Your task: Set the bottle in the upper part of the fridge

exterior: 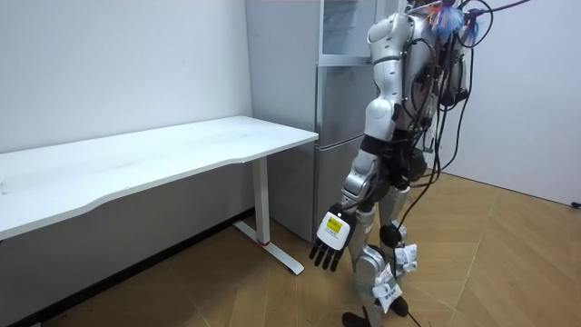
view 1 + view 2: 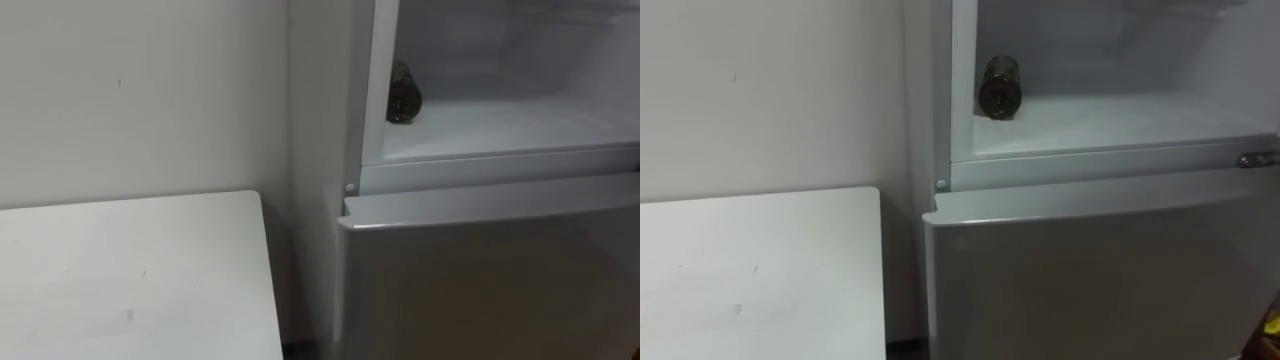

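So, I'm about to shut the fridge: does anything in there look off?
The bottle lies on its side at the left of the upper fridge compartment, one end facing out, rather than upright. It could roll. No spill shows.

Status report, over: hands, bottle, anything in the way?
Left hand hanging open at the robot's side. Bottle lying on its side in the upper fridge, left end. Nothing blocking it.
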